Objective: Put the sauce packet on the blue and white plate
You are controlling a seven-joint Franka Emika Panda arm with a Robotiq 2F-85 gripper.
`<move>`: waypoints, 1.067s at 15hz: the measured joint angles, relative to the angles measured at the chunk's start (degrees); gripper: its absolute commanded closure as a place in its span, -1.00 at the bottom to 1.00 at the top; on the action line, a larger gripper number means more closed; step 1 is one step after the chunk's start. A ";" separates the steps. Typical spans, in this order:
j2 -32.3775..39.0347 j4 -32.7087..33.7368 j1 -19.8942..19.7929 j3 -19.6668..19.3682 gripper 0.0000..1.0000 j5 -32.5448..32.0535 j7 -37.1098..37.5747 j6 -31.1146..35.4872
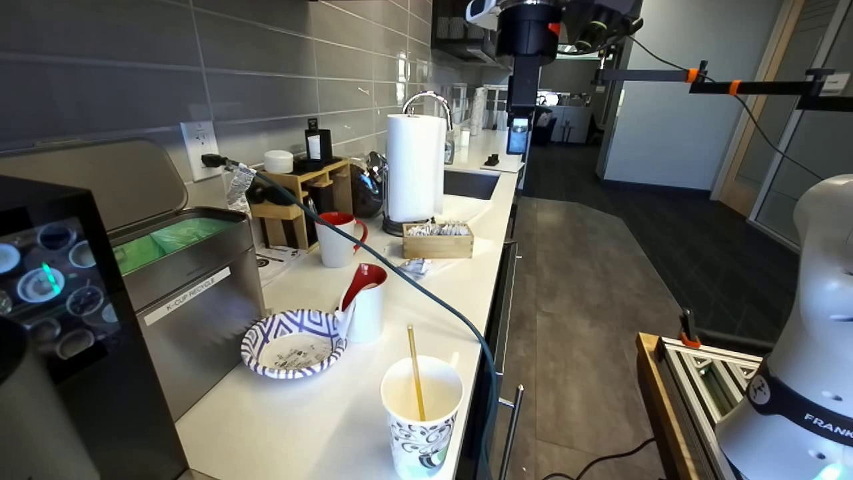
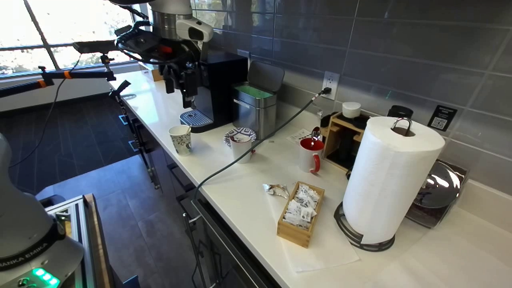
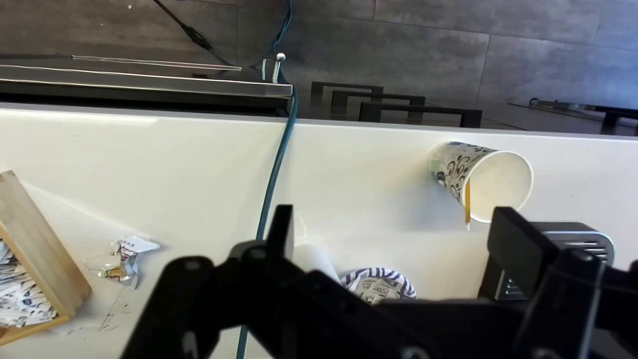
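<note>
The blue and white plate [image 1: 255,347] lies on the counter beside a white cup with a red inside; it shows in an exterior view [image 2: 241,131] and the wrist view [image 3: 381,272]. Printed markings or flat packets show in its centre; I cannot tell which. A crumpled silvery packet, probably the sauce packet [image 3: 130,257], lies beside the wooden box, also in both exterior views [image 1: 416,268] [image 2: 277,190]. My gripper [image 3: 394,217] is open and empty, high above the counter; it shows in both exterior views [image 1: 518,137] [image 2: 180,94]. It hides the plate's near part in the wrist view.
A paper cup [image 1: 421,433] with a stick stands near the counter's front edge. The white cup [image 1: 366,313] touches or nearly touches the plate. A cable [image 2: 256,144] crosses the counter. The wooden packet box [image 2: 294,234], red-handled mug [image 2: 310,156] and paper towel roll [image 2: 390,180] stand farther along.
</note>
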 measured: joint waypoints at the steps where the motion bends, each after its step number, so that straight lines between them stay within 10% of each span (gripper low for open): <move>1: 0.08 0.04 -0.11 0.00 -1.00 0.00 0.02 0.29; 16: 1.73 0.57 -5.19 -6.82 -1.00 -4.68 -12.22 0.10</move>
